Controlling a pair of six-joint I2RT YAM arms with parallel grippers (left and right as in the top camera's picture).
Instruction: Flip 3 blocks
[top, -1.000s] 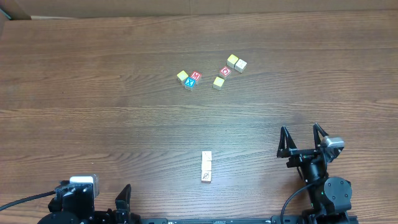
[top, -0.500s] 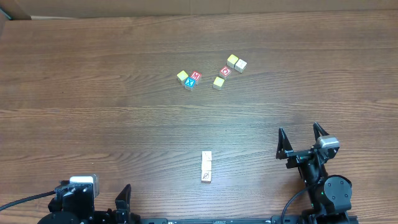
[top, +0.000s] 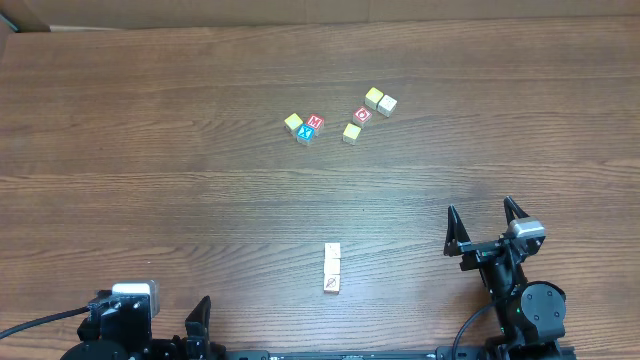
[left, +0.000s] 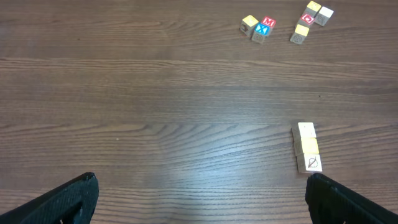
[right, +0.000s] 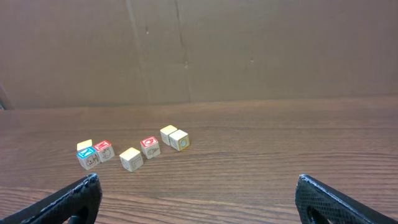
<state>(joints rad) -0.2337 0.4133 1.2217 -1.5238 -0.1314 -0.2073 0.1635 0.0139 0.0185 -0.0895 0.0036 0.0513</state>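
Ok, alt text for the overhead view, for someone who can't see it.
Three pale blocks sit in a short row on a wooden table, with the open right gripper empty beside them. Seven coloured cubes lie scattered farther back.

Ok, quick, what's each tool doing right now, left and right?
Left tool: open, holding nothing.
Right tool: open, holding nothing.

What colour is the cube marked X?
The small wooden X cube is blue, clearest from left wrist view.
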